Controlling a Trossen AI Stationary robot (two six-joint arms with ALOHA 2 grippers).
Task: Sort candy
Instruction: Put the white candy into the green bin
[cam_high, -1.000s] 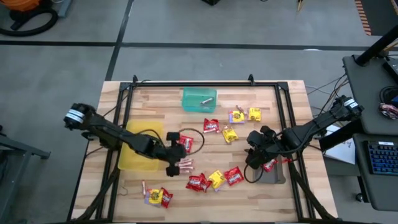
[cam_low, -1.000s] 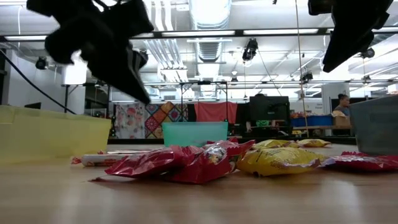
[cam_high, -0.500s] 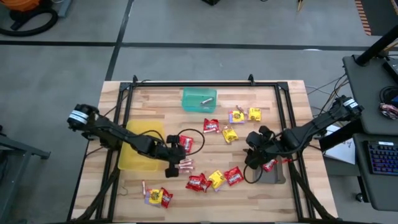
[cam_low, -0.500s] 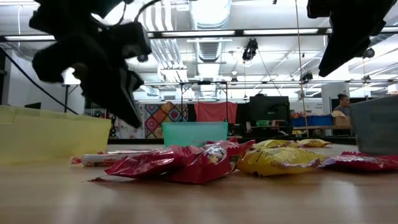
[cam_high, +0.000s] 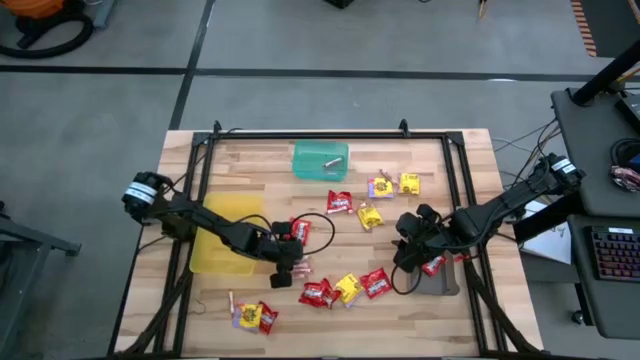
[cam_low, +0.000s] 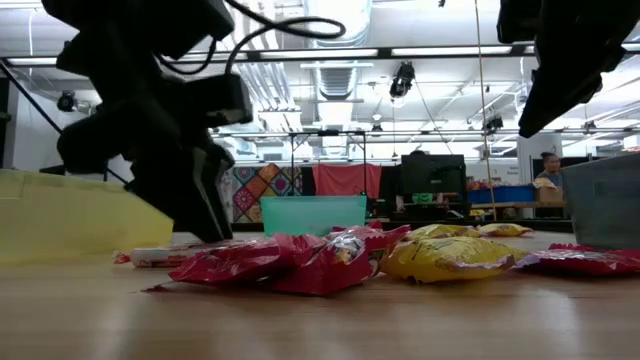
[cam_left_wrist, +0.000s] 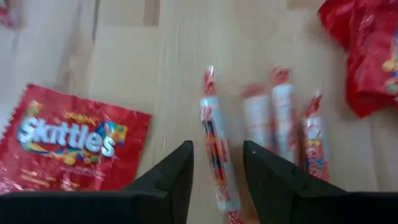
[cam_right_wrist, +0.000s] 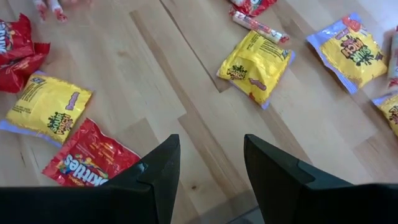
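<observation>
Okay: left claw (cam_left_wrist: 216, 180) apart, straddling a candy roll (cam_left_wrist: 217, 155) at lower-centre tabletop (cam_high: 470, 300). Likely light, stiff, rolls easily; pinch mid-length. Right claw (cam_right_wrist: 208, 168) apart, idle centre-right.

Wooden table (cam_high: 250, 155), pale planks, bordered by a black frame (cam_high: 300, 133). Three trays are set on it: a yellow tray (cam_high: 222, 262) at the left, a green tray (cam_high: 320, 162) at the far middle, a grey tray (cam_high: 438, 281) at the right. Red packets (cam_high: 318, 293) and yellow packets (cam_high: 348, 288) are scattered across the middle and near edge. Small twisted rolls (cam_left_wrist: 273, 118) are laid side by side on bare wood beside a red packet.
</observation>
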